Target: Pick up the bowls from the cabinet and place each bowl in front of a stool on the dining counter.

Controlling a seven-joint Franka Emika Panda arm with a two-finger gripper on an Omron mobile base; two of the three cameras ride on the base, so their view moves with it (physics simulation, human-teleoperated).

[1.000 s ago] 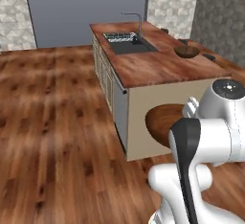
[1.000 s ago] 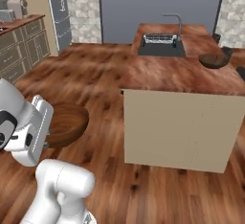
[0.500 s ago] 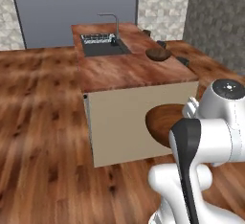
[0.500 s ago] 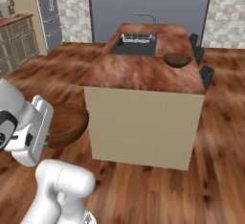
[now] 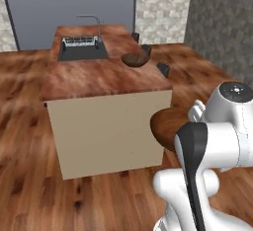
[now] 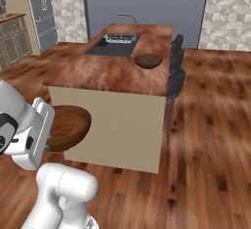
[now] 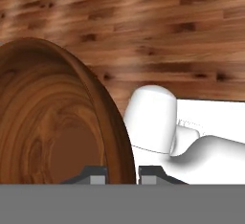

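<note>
The gripper (image 7: 121,174) is pinched tight on the rim of a wooden bowl (image 7: 52,117), carried low beside the arm near the dining counter (image 5: 94,79). A second bowl (image 6: 148,60) sits on that countertop, just beside the black stools (image 6: 175,74).

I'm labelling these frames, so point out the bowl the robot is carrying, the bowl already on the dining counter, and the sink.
carried bowl (image 6: 68,125), right base view, its inner hollow.
bowl on the dining counter (image 5: 136,59), left base view, its outer wall.
sink (image 5: 82,50), left base view, its black basin.
</note>
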